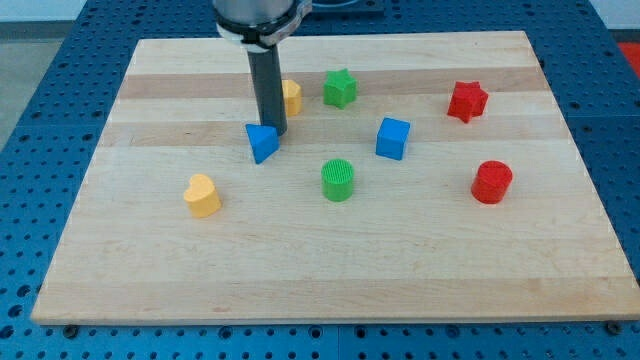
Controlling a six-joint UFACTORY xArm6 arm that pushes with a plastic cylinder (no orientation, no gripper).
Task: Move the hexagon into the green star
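**Our tip sits at the blue triangle, hexagon just behind the rod**

Here we are over the counter [150,260], a pale wooden board on a blue perforated base. Our rod [267,90] drops straight down from the view's top, and our tip [277,133] meets the board right at the top edge of the blue triangle [262,143], touching it or very nearly so. No jaws on this arm, folks: just the bare rod, holding nothing.

Now the hexagon [292,97], yellow-orange, is tucked just to the view's right of the rod, partly hidden behind it, so we can't swear to its outline. It lies a little above our tip in the view. The green star [340,88] stands near it, further to the view's right at about the same level, with a clear strip of board between the two. They are not touching.

Round the rest of the board: a blue cube [393,138] right of centre, a green cylinder [338,180] below the star, a red star [467,101] towards the view's upper right, a red cylinder [491,182] below that, and a yellow heart [202,195] off on the view's left, well apart from everything else.
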